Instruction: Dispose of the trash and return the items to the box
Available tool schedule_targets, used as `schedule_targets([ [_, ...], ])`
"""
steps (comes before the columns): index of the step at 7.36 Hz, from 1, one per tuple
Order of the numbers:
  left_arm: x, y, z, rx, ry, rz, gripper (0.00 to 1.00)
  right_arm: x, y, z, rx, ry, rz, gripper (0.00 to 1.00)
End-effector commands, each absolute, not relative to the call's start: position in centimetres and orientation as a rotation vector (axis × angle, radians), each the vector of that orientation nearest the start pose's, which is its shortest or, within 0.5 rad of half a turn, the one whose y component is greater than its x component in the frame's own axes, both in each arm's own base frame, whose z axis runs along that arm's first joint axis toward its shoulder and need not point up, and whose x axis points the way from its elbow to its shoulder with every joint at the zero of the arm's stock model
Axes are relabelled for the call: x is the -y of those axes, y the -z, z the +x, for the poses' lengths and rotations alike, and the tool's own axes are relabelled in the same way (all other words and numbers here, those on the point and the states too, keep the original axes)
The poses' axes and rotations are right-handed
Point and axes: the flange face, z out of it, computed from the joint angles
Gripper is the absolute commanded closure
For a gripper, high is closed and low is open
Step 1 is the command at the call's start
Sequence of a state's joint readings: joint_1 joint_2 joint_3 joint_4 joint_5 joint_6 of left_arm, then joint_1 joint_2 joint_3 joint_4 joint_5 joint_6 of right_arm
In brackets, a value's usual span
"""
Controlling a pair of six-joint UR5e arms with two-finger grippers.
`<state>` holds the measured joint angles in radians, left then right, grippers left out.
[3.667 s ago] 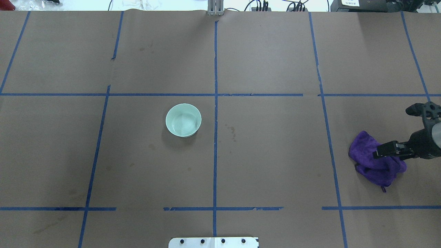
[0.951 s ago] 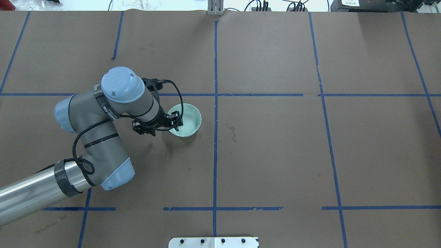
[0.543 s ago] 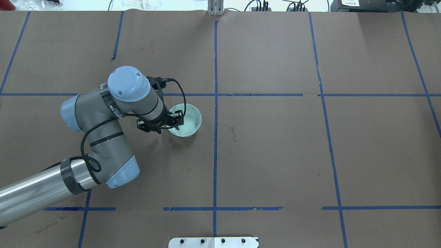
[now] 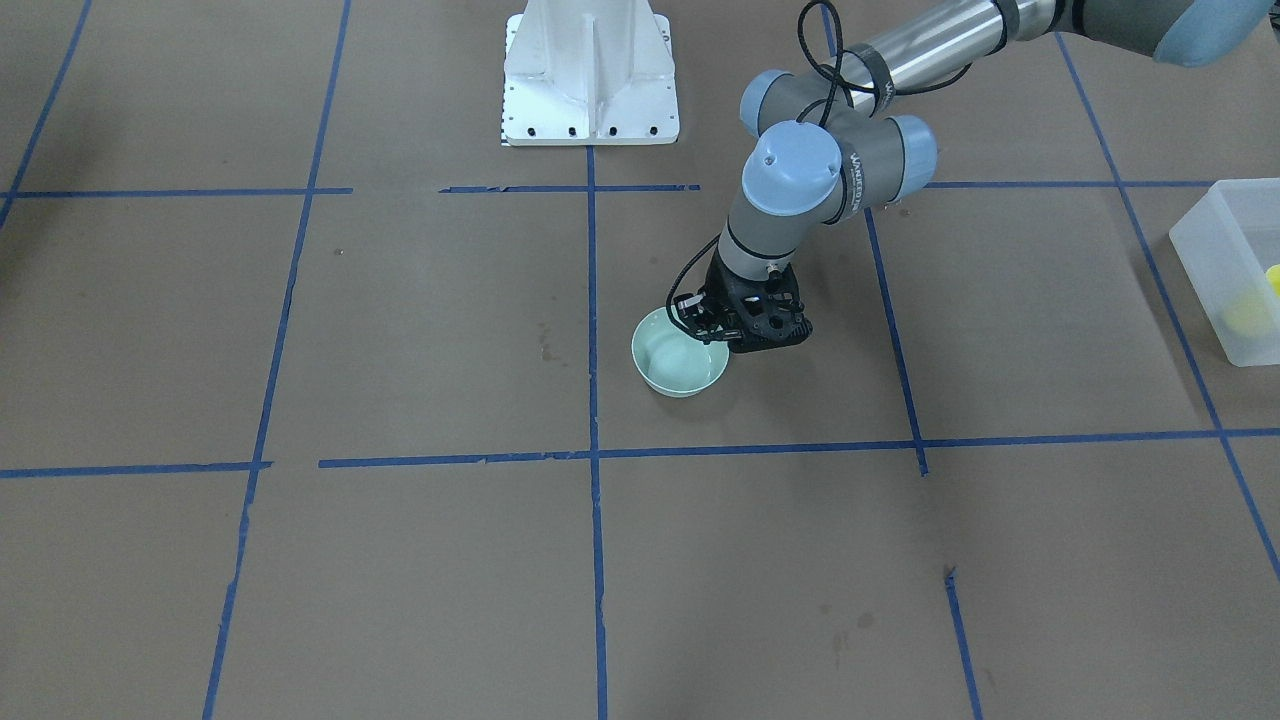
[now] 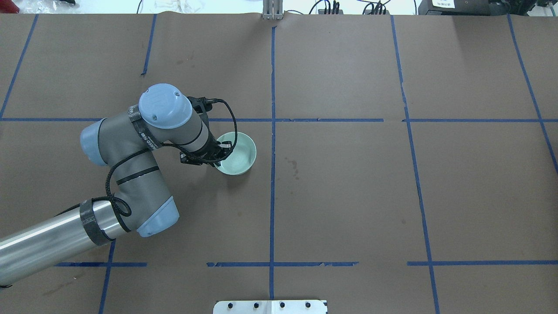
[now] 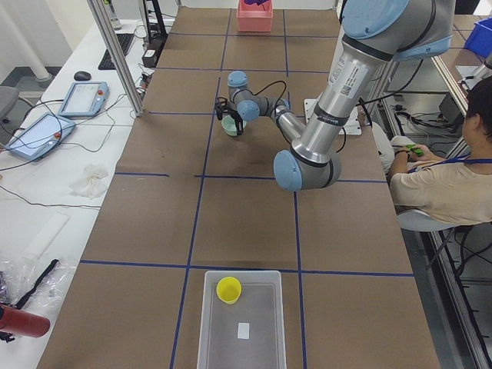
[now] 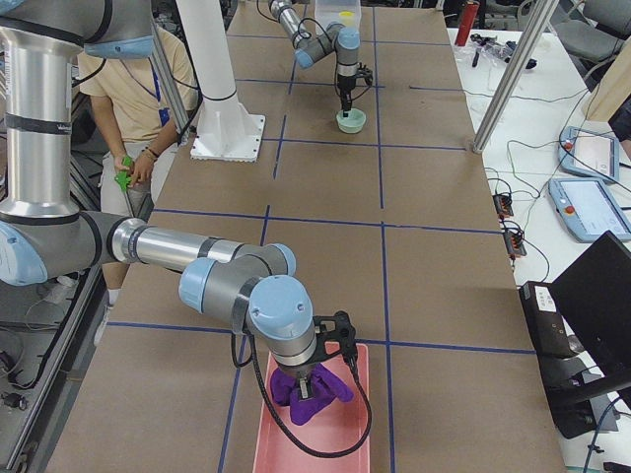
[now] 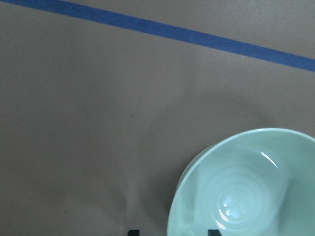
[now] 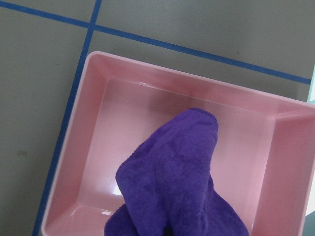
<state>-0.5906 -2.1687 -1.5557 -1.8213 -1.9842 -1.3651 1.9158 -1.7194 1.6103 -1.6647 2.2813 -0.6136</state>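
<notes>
A pale green bowl [image 5: 239, 158] [image 4: 672, 372] stands near the table's middle. My left gripper [image 5: 222, 155] [image 4: 702, 326] is low at its rim. In the left wrist view the bowl [image 8: 246, 187] has one open fingertip inside it and one outside. The yellow cup [image 6: 228, 289] lies in the frosted box [image 6: 265, 338] [image 4: 1205, 250] at the table's left end. My right gripper [image 7: 307, 382] is shut on a purple cloth [image 9: 172, 172] [image 7: 314, 402], which hangs over a pink tray [image 9: 123, 98]. I can make out no trash.
The white pedestal base [image 4: 590, 70] stands at the robot's side of the table. A seated person [image 6: 453, 177] is beside the table behind the robot. Blue tape lines divide the brown paper surface.
My left arm came in and brought its gripper down onto the bowl's rim, and the bowl shifted slightly right. The right gripper and purple cloth left the overhead view.
</notes>
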Motion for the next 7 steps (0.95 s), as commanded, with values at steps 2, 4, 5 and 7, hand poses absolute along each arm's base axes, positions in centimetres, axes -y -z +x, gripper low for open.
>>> schedule_targets([
  [2,46.9,-27.6,52.6,-0.933,0.191,0.000,1.00,35.2,-78.5,19.8,0.708,0.165,0.176,0.00],
  [4,47.5,-25.6,48.9,-0.947,0.221,0.045,1.00,35.2,-78.4,19.5,0.710,0.165,0.179,0.00],
  [5,47.1,-24.0,46.6,-0.930,0.208,0.062,1.00,35.8,-77.4,19.6,0.709,0.160,0.195,0.00],
  [7,50.1,-22.1,35.4,-0.903,0.167,0.217,1.00,39.6,-71.2,16.6,0.709,0.129,0.223,0.00],
])
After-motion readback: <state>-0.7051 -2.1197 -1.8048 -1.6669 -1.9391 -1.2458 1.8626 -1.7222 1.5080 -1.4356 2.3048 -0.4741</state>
